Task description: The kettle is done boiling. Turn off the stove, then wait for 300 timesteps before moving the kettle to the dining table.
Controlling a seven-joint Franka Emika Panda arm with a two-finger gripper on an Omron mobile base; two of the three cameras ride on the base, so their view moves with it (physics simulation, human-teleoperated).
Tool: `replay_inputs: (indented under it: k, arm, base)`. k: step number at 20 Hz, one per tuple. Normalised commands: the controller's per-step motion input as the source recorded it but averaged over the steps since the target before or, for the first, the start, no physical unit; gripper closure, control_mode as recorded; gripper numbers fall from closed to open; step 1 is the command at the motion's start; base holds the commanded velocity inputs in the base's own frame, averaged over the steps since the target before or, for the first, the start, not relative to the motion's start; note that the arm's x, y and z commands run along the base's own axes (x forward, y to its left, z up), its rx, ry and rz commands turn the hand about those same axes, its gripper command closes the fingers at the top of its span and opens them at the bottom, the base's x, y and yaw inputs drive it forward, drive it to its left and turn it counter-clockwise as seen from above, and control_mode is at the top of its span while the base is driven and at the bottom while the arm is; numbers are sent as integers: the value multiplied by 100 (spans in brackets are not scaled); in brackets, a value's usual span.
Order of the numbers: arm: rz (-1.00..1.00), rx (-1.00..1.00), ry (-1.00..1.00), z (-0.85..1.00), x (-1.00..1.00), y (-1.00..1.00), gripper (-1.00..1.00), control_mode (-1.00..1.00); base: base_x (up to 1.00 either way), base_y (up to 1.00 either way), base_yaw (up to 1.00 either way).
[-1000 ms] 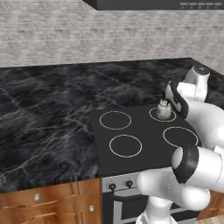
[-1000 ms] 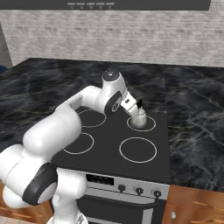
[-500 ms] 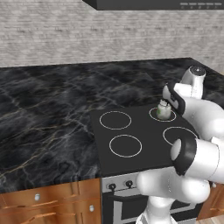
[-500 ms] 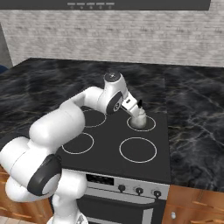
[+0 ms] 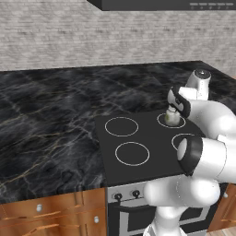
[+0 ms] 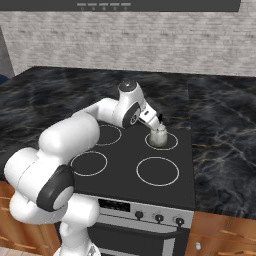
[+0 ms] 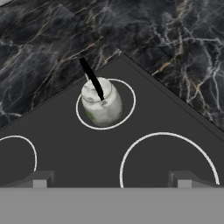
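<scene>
The small silvery kettle stands upright on the stove's back right burner ring, its thin black handle arched over the lid. The stove is a flat black cooktop with white rings and black knobs on its steel front. My gripper hovers just above the kettle and slightly to its near side. It is open and holds nothing, with both fingertips clear of the kettle. The dining table is out of view.
Black veined marble counter flanks the stove on both sides, backed by a grey brick wall. A dark range hood hangs overhead. Wooden cabinet fronts sit below the counter.
The arm's lower links have shifted a little while the hand stays over the kettle. The jaws remain open and the kettle has not moved.
</scene>
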Motion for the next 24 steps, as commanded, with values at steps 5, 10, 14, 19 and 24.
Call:
replay_inputs:
  k: [5, 10, 14, 19, 24]
  arm:
    - [7, 0, 0, 0, 24, -5, -100, -100]
    - [8, 0, 0, -4, 22, -10, -100, -100]
    - [8, -1, 2, -7, 20, -8, -100, -100]
    - [8, -3, 8, -14, 21, -3, -100, -100]
    - [6, -3, 8, -13, 20, -1, -100, -100]
  base:
    - [0, 0, 0]
    - [0, 0, 0]
    - [0, 0, 0]
    - [0, 0, 0]
    - [0, 0, 0]
